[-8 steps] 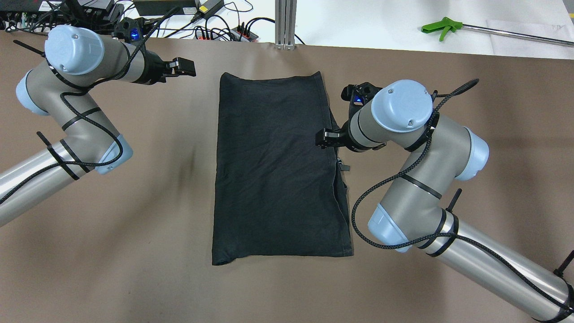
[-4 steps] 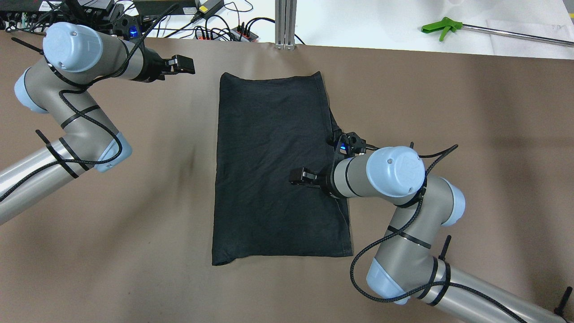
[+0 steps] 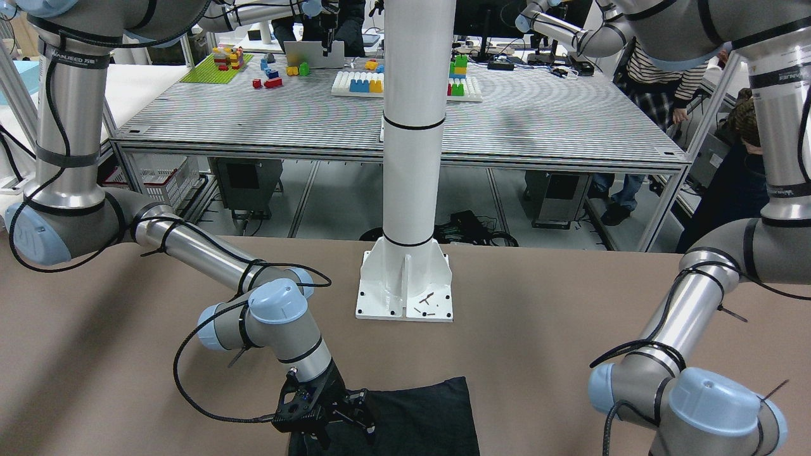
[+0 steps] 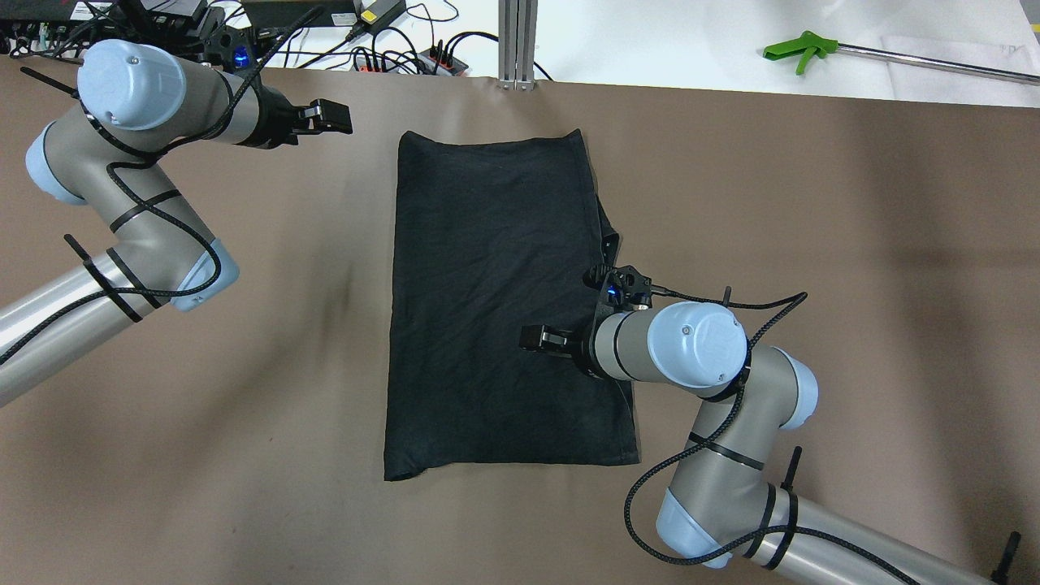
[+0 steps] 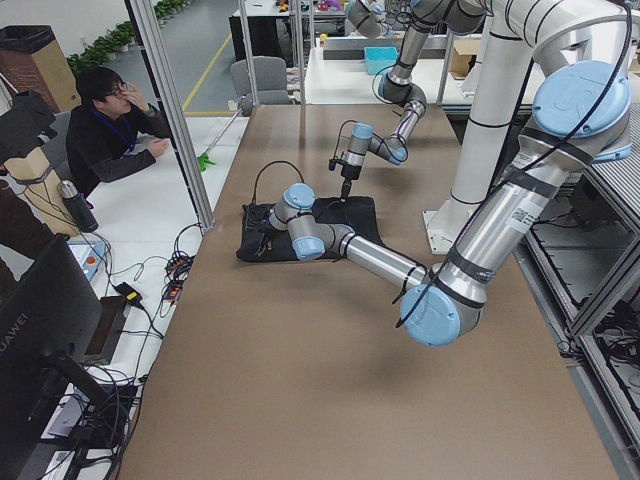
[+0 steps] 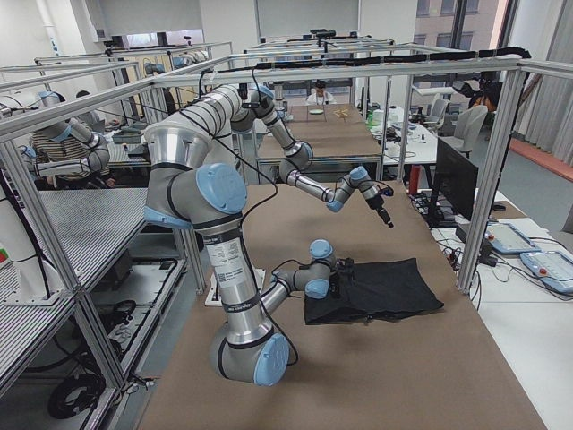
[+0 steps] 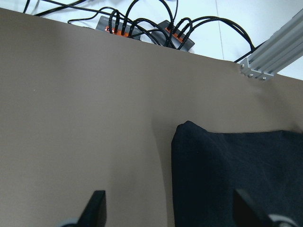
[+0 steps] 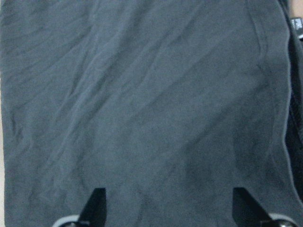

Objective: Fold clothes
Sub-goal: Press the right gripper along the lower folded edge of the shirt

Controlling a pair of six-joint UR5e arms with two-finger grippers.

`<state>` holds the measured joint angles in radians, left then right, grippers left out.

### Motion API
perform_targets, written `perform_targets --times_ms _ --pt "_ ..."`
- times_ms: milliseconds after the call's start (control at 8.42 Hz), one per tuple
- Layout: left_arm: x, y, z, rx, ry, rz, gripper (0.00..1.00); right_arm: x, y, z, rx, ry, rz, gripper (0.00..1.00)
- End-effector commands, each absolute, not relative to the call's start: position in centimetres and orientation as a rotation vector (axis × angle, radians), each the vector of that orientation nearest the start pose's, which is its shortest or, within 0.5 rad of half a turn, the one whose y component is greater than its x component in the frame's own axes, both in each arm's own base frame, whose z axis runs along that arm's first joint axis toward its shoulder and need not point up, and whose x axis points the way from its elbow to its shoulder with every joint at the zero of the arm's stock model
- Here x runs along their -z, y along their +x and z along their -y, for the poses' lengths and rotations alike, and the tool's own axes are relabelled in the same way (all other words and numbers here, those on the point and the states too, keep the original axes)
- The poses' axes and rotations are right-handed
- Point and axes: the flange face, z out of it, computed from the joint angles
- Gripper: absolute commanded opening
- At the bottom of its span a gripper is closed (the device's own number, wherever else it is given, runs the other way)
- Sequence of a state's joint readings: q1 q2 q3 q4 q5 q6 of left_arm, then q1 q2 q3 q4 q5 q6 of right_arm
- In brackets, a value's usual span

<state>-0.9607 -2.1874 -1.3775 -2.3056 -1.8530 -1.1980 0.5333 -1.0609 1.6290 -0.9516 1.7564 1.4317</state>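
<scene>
Black garment [image 4: 487, 268] looks soft, light and floppy, so pinch an edge corner; right gripper [image 4: 532, 337] hovers spread, empty over it, left gripper [image 4: 335, 119] spread, empty off its far corner.

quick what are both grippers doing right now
Left gripper: open, holding nothing, near the black garment's far corner.
Right gripper: open, holding nothing, over the garment.

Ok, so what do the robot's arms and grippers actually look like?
The left arm and right arm are silver-grey tubes with pale blue joint caps, each trailing a black braided cable strapped on. The left gripper and right gripper are black.
</scene>
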Motion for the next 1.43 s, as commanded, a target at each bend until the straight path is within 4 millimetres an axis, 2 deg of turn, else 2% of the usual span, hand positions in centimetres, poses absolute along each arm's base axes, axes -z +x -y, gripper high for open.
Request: perform_targets --times_ms 0,238,594,713,832,1069,1307 --pt "-29.7 33.4 66.2 0.356 0.515 -1.058 0.94 -29.1 -52.6 44.4 -0.236 0.237 1.158 0.94" --pt "-29.4 33.9 66.8 0.357 0.513 -1.056 0.94 -31.2 -52.5 44.7 -0.238 0.239 1.155 0.94" --pt "-29.0 34.0 67.3 0.366 0.523 -1.049 0.94 -33.3 -50.9 45.1 -0.251 0.226 1.133 0.94" --pt "-28.9 34.2 67.3 0.363 0.523 -1.049 0.94 -32.7 -50.3 44.7 -0.252 0.229 1.148 0.94" --pt "-29.0 34.4 67.6 0.365 0.520 -1.048 0.94 -31.1 -49.7 44.1 -0.252 0.234 1.171 0.94" --pt "-28.8 34.3 67.7 0.366 0.522 -1.048 0.94 -30.2 -49.0 43.8 -0.252 0.241 1.191 0.94" --pt "-28.6 34.3 67.7 0.371 0.520 -1.052 0.94 -29.9 -48.0 42.4 -0.336 0.175 1.230 0.94"
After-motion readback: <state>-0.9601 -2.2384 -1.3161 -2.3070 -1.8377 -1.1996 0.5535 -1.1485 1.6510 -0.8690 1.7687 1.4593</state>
